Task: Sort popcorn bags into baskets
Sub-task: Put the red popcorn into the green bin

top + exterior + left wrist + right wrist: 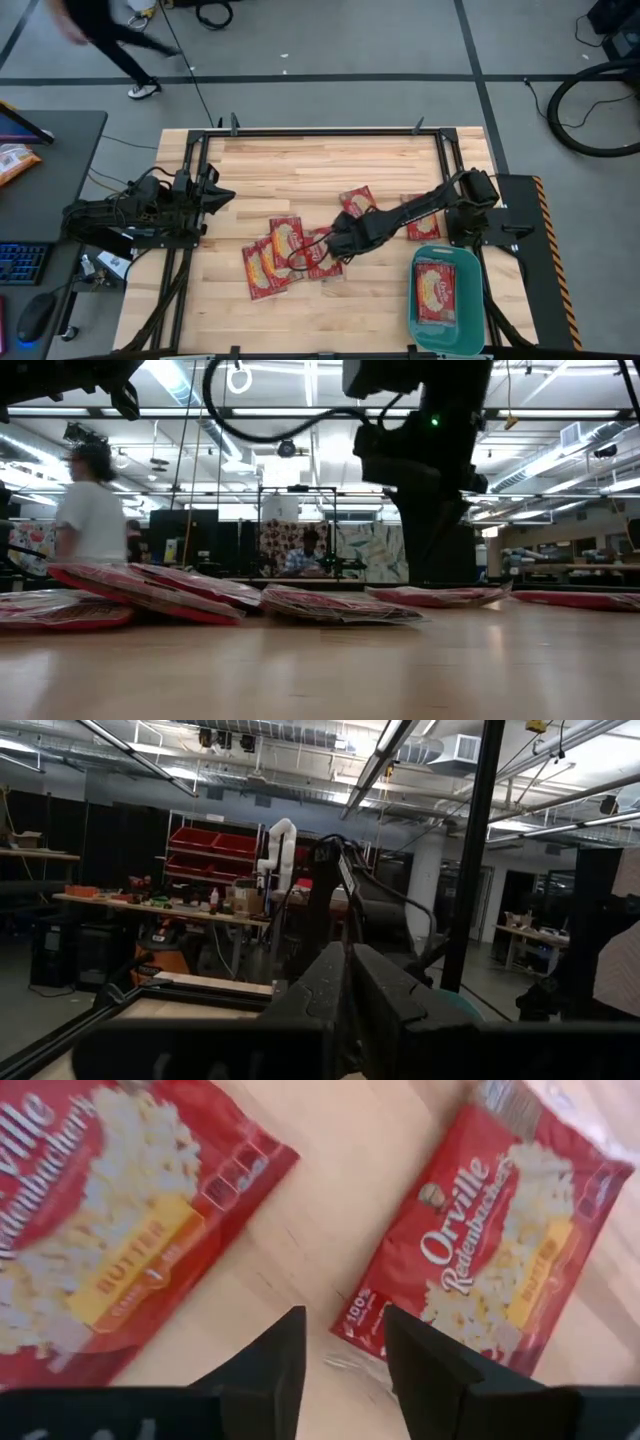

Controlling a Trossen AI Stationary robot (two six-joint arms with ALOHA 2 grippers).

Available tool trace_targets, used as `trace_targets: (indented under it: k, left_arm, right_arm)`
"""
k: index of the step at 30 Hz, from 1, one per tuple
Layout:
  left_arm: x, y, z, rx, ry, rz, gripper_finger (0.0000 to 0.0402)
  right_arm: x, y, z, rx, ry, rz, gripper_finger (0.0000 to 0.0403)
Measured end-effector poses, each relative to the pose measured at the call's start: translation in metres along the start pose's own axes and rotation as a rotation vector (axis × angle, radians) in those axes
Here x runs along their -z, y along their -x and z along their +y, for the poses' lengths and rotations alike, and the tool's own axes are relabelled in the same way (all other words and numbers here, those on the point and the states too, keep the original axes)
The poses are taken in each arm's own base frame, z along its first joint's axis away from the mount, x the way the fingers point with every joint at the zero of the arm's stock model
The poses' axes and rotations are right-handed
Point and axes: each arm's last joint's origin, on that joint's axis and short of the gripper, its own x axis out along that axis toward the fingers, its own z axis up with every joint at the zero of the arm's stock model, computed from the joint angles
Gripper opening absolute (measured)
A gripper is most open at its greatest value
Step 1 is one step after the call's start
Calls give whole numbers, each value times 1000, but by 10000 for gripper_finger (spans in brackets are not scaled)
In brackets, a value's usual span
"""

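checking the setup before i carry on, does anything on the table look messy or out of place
Nothing damaged or spilled. The loose popcorn bags lie in an untidy overlapping fan mid-table, each skewed differently, with two more apart beyond them. Only one bag lies in the teal basket. The right gripper hangs open over the pile.

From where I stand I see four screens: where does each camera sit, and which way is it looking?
High view: above the table, looking straight down; both arms show, right pincer over the popcorn bags, left pincer at the table's left edge, one bag in the basket.
Low view: at tabletop height, looking level across bags into the room; an arm comes from above.
Left wrist view: on the left arm, facing the room past its own fingers.
Right wrist view: on the right arm, looking down past open fingers.
Shared: high and right wrist views both show bags on wood.
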Motion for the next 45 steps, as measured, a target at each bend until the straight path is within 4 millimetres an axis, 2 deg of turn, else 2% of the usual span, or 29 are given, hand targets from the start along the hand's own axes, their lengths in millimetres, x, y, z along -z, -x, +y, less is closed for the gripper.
trace_targets:
  k: [9, 14, 26, 31, 39, 42, 45]
  left_arm:
    - [0, 0, 0, 0, 0, -1, 27]
    - [0, 0, 0, 0, 0, 0, 27]
    - [0, 0, 0, 0, 0, -1, 27]
    - [0, 0, 0, 0, 0, -1, 27]
    - [0, 0, 0, 0, 0, 0, 27]
    - [0, 0, 0, 0, 0, -1, 27]
    - [0, 0, 0, 0, 0, -1, 27]
  right_arm:
    - [16, -24, -6, 55, 48, -45, 199]
    - [21, -28, -8, 75, 122, -59, 198]
    - [31, -45, -10, 26, 141, -73, 187]
    - [34, -45, -11, 27, 181, -48, 140]
    - [34, -43, -10, -6, 186, 10, 14]
    - [29, -36, -7, -11, 192, 51, 10]
    - [14, -14, 0, -23, 185, 67, 9]
